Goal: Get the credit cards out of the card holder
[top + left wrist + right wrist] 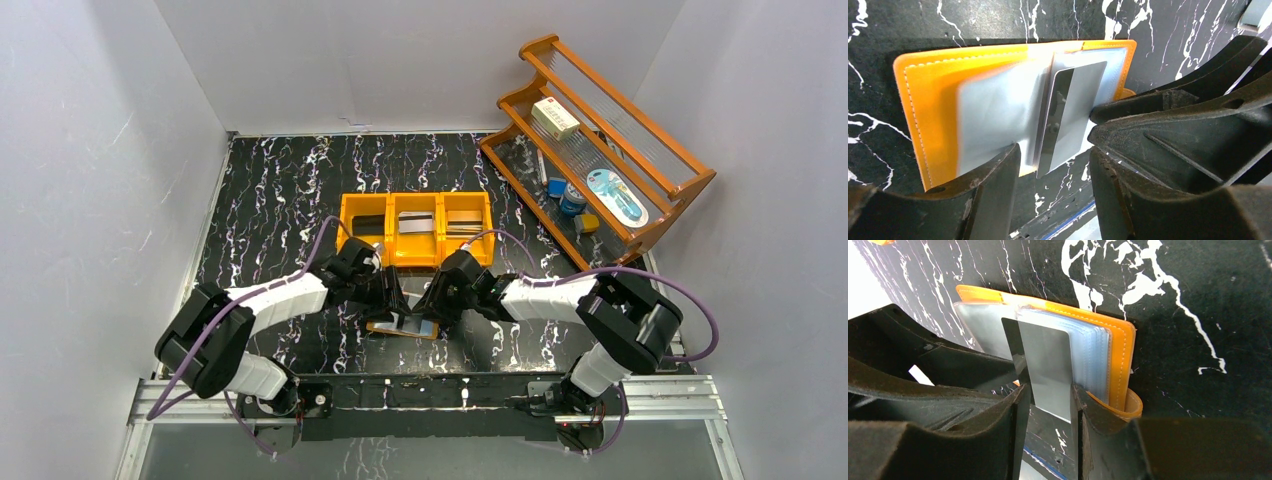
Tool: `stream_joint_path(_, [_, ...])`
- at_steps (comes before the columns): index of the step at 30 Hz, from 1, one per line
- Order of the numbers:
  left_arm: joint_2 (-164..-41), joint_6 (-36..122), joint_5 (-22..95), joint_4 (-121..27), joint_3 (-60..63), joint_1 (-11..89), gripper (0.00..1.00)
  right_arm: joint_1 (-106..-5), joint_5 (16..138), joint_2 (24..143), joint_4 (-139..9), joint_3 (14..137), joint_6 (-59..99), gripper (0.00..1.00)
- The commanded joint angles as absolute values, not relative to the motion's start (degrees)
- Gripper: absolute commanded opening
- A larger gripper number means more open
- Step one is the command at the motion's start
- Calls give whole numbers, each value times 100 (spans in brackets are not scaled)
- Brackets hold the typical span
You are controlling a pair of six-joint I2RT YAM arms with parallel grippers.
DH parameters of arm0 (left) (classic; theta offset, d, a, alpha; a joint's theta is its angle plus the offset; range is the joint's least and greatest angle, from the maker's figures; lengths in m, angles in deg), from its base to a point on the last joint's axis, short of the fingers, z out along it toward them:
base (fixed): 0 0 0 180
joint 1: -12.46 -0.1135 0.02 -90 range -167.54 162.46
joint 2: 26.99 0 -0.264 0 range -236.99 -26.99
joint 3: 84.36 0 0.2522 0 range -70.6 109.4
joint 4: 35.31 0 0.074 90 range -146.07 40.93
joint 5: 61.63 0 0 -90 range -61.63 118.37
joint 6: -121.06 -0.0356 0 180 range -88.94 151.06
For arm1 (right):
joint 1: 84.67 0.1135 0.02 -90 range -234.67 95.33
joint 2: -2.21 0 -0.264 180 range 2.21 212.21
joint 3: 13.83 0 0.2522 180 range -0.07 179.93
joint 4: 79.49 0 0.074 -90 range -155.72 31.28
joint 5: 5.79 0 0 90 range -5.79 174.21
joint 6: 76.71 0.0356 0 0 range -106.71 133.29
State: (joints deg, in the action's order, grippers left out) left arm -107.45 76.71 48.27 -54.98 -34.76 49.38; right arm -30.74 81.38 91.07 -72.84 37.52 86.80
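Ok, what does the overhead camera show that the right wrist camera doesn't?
Only the overhead view: the orange bin's compartments with cards inside, and the wooden rack at the back right. Only the right wrist view: a silver card between the right jaws, partly out of the stacked clear sleeves. Both: the orange card holder lying open on the black marbled tabletop.

Left arm (275, 297) and right arm (545, 295), both white shells with chunky black joints, purple cables (316, 243) looping off each one.
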Motion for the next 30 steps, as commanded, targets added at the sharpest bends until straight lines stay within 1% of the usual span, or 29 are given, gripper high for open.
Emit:
stream_joint_path(1, [-10726, 7896, 4985, -5212, -3765, 4867, 50, -3080, 8132, 9239, -6709, 3527, 8606, 44])
stream_joint_path(10, [-10564, 8233, 5667, -4364, -4502, 4867, 30, -3079, 8218, 9130, -6690, 3454, 8711, 44])
stream_joint_path(14, [-10242, 8518, 5747, -4088, -4747, 4878, 23, -3079, 8215, 9132, -6681, 3451, 8711, 45])
stream_joint_path(18, [-9944, 8780, 5784, -3710, -5022, 4892, 19, -3079, 8262, 9117, -6625, 3443, 8711, 45])
stream_joint_path(23, [-9667, 8784, 5769, -3733, -5123, 4922, 19, -3079, 8374, 9006, -6524, 3500, 8692, 46])
stream_joint_path(26, [-9333, 8591, 5468, -4276, -4964, 4919, 29, -3080, 8428, 8978, -6449, 3583, 8560, 46])
stream_joint_path(30, [-9003, 8052, 4780, -5204, -4387, 4912, 41, -3082, 8400, 9074, -6368, 3687, 8490, 47])
